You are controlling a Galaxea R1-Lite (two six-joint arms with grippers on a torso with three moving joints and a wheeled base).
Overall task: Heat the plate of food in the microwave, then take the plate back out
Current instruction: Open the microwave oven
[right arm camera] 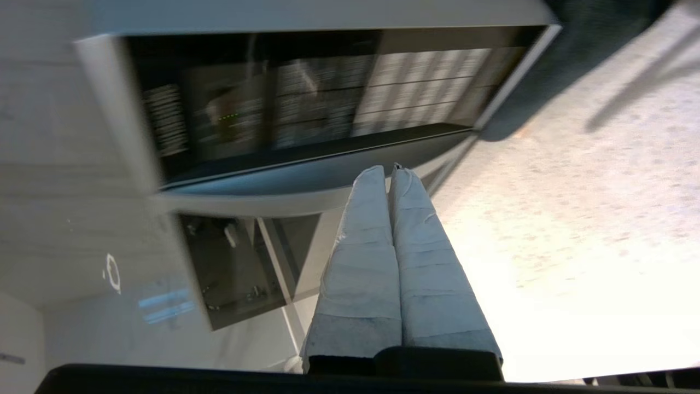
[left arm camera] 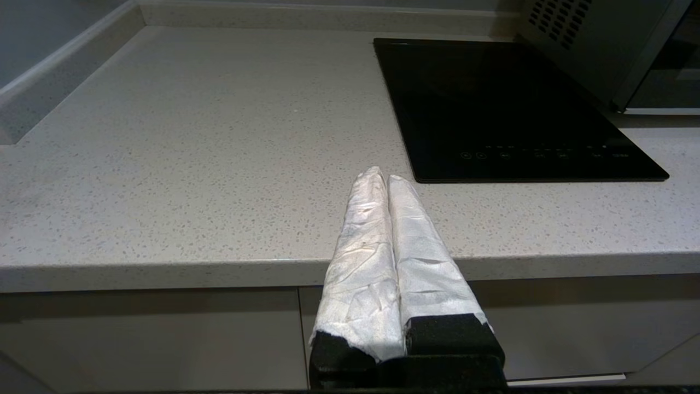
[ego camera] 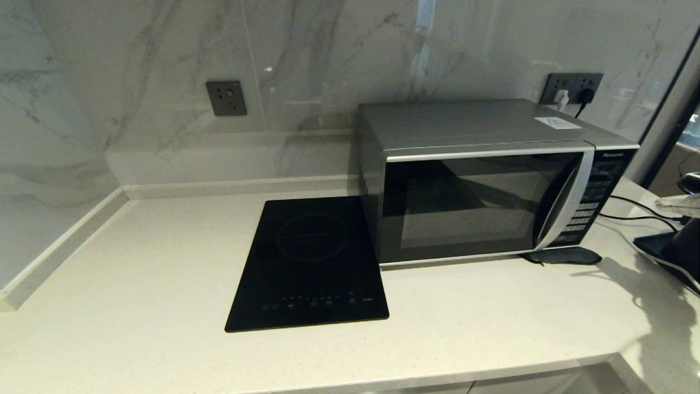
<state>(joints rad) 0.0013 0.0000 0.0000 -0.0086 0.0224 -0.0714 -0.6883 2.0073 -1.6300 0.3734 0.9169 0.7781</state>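
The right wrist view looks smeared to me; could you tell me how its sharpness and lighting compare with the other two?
Right wrist view: microwave motion-blurred, countertop glaring white. Head view: sharp, a dark shadow on the counter at right. Left wrist view: sharp, evenly lit.

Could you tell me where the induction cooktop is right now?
In the head view, the induction cooktop lies flat on the counter, directly left of the microwave.

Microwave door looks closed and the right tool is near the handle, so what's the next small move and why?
Probably ease the right tool in to the curved handle of the microwave. Its door is closed, no plate shows on the counter, and the tool is shut, empty and pointing at the front. The left tool is parked at the counter's edge.
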